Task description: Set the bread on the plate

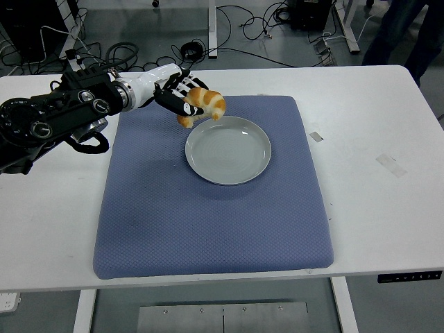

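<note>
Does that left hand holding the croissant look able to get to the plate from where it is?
Probably yes. The left hand, shut on the croissant, hangs by the plate's far-left rim, and nothing stands between them on the blue mat.

No legible text, label, brand, number or sign appears on the worktop [388,125], the blue mat [208,222] or the plate [227,150].
</note>
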{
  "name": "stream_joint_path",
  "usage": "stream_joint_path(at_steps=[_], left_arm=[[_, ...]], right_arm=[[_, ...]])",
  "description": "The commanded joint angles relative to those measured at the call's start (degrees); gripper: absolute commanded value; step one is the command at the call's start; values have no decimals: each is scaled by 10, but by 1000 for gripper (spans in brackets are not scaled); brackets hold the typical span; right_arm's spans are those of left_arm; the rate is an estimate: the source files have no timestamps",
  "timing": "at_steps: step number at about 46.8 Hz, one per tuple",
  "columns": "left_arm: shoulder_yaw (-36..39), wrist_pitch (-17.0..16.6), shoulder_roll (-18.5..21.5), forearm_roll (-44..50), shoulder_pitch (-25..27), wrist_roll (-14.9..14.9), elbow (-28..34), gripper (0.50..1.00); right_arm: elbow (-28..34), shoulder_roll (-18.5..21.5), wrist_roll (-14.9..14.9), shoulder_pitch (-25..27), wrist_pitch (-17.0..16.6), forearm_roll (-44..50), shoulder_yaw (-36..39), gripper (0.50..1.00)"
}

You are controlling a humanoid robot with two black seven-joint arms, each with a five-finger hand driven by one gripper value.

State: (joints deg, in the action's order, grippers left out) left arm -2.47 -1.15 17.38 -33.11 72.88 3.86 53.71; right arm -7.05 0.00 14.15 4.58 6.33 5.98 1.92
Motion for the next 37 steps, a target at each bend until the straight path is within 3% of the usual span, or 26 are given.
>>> stream_joint_path(at_steps=[1,11,37], left_arm=[[1,-3,-8,-1,0,2,9,500],[10,-10,-23,-8,-7,18,12,500],[45,-30,-65,-68,-9,19,10,500]], right_arm=[[-1,0,0,0,0,0,0,1000],[-1,0,0,0,0,0,0,1000],[0,0,0,1,0,0,0,1000]])
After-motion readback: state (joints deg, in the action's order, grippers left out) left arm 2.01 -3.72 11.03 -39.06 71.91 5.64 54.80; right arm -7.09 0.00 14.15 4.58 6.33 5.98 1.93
